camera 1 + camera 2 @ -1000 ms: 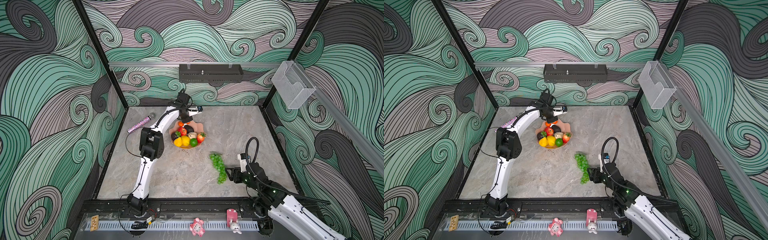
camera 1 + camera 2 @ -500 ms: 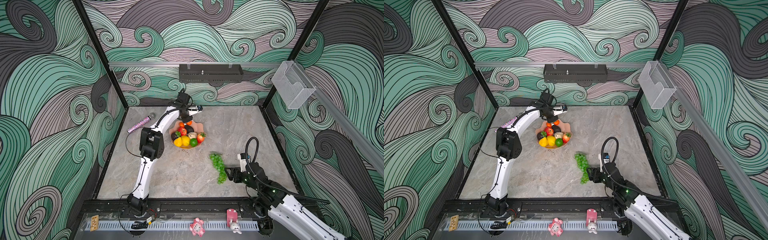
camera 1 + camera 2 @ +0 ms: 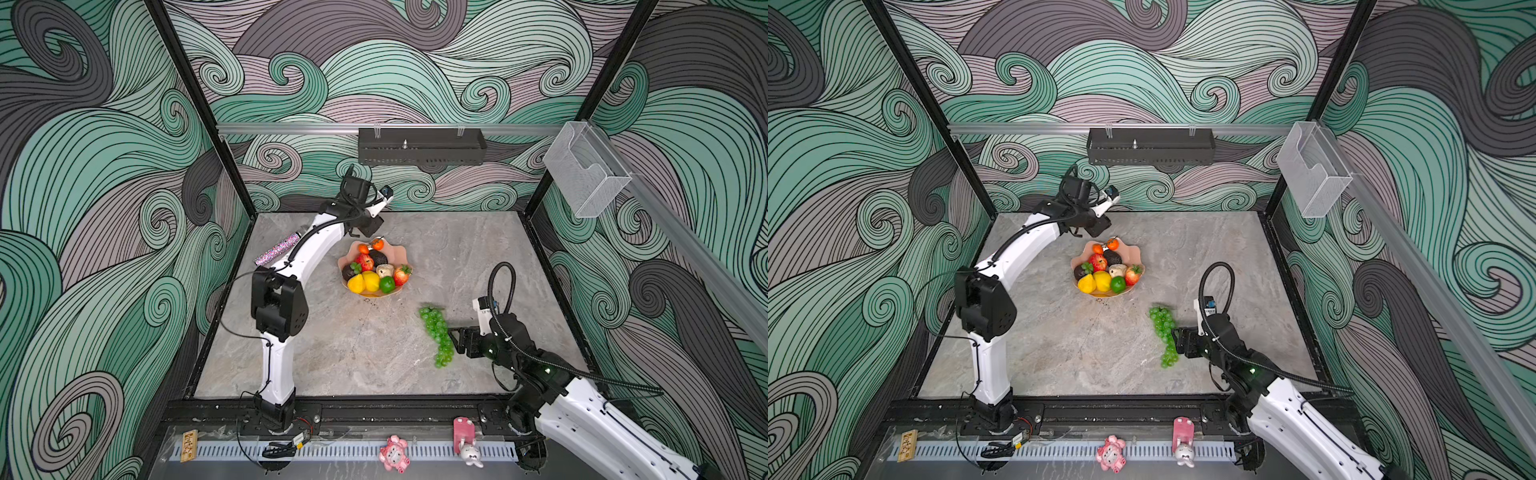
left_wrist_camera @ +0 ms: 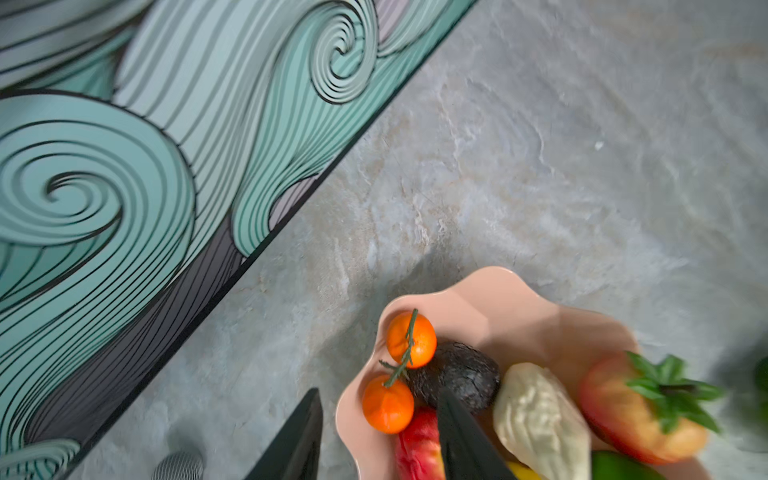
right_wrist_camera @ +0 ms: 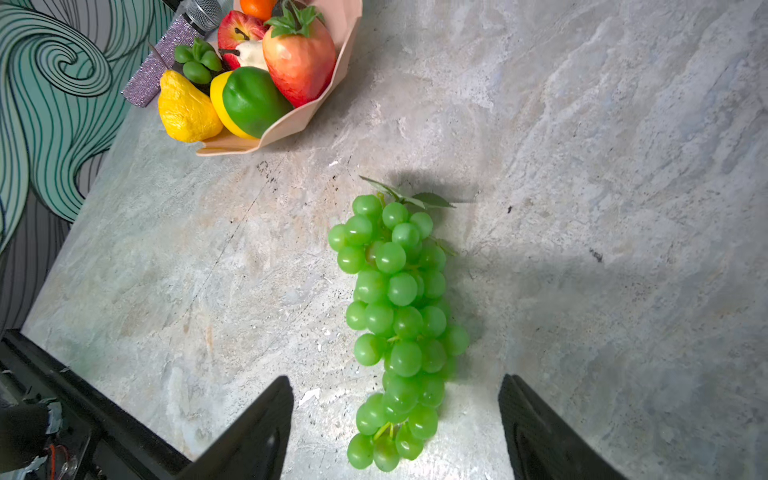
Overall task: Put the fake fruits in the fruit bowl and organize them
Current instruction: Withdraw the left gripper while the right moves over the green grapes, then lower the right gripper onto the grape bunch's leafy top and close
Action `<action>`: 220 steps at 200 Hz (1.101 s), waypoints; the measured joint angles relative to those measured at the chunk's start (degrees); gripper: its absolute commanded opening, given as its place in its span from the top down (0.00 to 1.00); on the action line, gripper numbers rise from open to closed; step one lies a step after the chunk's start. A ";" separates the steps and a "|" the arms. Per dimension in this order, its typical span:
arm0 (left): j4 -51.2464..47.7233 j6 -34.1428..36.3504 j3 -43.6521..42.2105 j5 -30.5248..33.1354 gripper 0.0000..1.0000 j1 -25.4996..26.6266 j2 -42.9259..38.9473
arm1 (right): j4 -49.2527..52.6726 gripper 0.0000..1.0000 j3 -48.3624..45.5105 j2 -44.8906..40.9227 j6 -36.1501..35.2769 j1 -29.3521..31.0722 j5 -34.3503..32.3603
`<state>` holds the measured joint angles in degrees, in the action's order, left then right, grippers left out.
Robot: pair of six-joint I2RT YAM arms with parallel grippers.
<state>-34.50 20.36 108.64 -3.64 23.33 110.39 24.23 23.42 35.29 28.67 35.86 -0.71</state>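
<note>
The left arm rises straight up from its base on the front rail, bends at the elbow and sweeps in a long white arc toward the back wall, where the wrist tips down over the far rim of the fruit bowl [image 3: 401, 251]. The left gripper [image 4: 379, 399] is released, its fingers spread apart above the pair of tangerines [image 4: 411, 338], which lie in the bowl beside a dark avocado [image 4: 457, 374] with the rest of the fruit heaped nearer the front. The right arm reaches in low from the front right corner, stretched nearly flat over the table [image 3: 374, 357]. The right gripper [image 5: 395, 377] has its jaws wide, one on each side of the green grapes [image 5: 399, 316] without touching them. The bunch lies on the stone, well apart from the bowl.
</note>
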 measured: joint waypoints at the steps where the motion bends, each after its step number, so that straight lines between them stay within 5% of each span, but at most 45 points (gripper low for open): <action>1: 0.17 -0.37 -0.35 0.07 0.48 0.00 -0.37 | 0.02 0.28 0.22 0.35 0.00 -0.07 0.09; 39: 12.31 -19.19 -26.71 2.29 0.43 0.00 -24.11 | 0.37 0.35 6.10 10.16 -3.74 -1.42 2.10; 56: 16.81 -26.84 -40.19 5.42 0.33 0.00 -33.70 | 1.18 0.27 8.92 13.84 -5.79 -1.44 2.69; 99: 20.79 -39.43 -67.32 12.28 0.27 -0.35 -53.46 | 4.81 0.14 18.34 26.10 -10.97 2.10 0.33; 154: 24.33 -46.25 -80.87 14.71 0.26 -0.44 -69.48 | 7.54 0.05 25.49 41.48 -13.55 7.39 -8.44; 220: 26.08 -48.06 -87.82 14.86 0.25 -0.44 -74.88 | 8.20 0.03 30.93 53.99 -15.28 8.07 -16.39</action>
<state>-8.43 -27.70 20.82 11.22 22.90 35.51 32.42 54.35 89.27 13.39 43.92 -17.10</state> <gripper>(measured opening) 0.749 0.971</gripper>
